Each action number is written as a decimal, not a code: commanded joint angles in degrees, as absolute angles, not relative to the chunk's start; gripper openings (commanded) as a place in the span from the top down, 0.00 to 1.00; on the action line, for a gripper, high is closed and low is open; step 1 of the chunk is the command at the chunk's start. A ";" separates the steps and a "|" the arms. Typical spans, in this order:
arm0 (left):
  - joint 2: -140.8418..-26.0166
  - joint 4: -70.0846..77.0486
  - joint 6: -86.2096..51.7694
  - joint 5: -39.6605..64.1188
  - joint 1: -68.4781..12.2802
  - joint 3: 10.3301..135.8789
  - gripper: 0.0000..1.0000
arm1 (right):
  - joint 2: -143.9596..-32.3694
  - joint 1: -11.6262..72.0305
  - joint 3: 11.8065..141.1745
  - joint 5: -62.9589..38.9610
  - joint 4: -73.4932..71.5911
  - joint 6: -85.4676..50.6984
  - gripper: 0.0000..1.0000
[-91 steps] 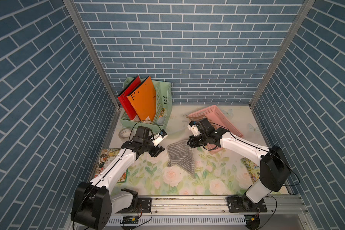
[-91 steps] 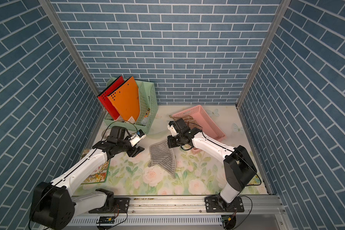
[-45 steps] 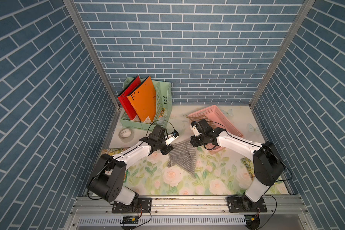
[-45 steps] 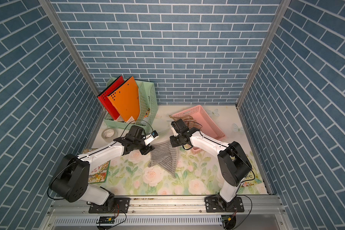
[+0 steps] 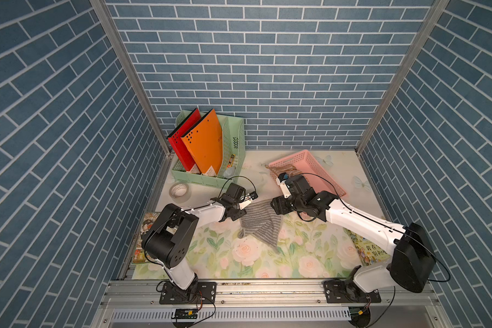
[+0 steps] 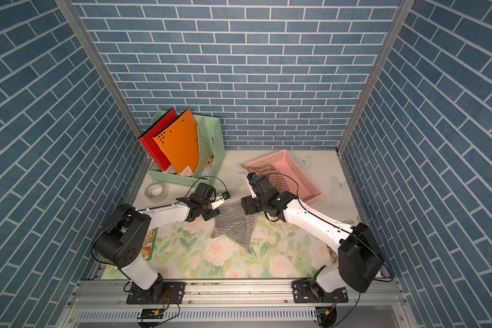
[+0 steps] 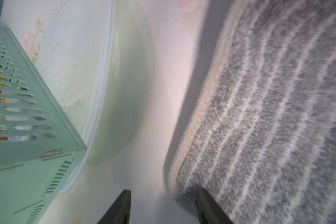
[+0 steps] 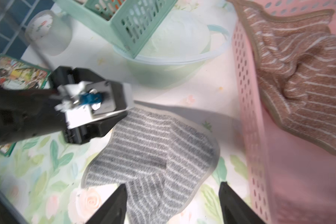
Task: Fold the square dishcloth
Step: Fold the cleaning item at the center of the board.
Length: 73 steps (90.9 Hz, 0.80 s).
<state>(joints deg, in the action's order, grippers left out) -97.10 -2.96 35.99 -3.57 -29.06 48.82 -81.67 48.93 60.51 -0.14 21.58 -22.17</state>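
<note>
The square dishcloth (image 5: 260, 227) (image 6: 236, 224) is grey with thin white stripes and lies rumpled, partly doubled over, on the floral mat. My left gripper (image 5: 240, 211) (image 6: 214, 211) sits low at the cloth's left corner. In the left wrist view the gripper (image 7: 163, 194) is open: one fingertip rests over the cloth (image 7: 269, 116), the other over bare mat, with the hem between. My right gripper (image 5: 276, 206) (image 6: 246, 206) hovers at the cloth's far right corner. In the right wrist view this gripper (image 8: 173, 185) is wide open above the cloth (image 8: 153, 147), holding nothing.
A green file rack (image 5: 233, 159) with red and orange folders stands at the back left, a clear bowl (image 8: 182, 60) beside it. A pink basket (image 5: 307, 167) holding a brown striped cloth (image 8: 299, 77) is at the back right. A tape roll (image 5: 179, 190) and books (image 5: 146, 235) (image 5: 369, 250) lie at the sides.
My right gripper has opened and let go of the cloth's corner, which has dropped onto the mat. The left arm has come down at the cloth's left corner.
</note>
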 commanded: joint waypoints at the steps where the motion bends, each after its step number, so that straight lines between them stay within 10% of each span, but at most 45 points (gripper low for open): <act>1: -98.66 -0.68 39.29 -11.55 -29.19 48.56 0.44 | -80.67 55.55 55.27 -0.06 22.76 -27.33 0.27; 73: -96.71 2.00 43.72 -13.46 -28.71 47.75 0.45 | -91.18 62.58 48.71 6.87 18.98 -25.20 0.65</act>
<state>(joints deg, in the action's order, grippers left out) -97.41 1.10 42.35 -12.49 -28.84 48.38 -90.06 62.63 47.48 3.44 16.51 -28.45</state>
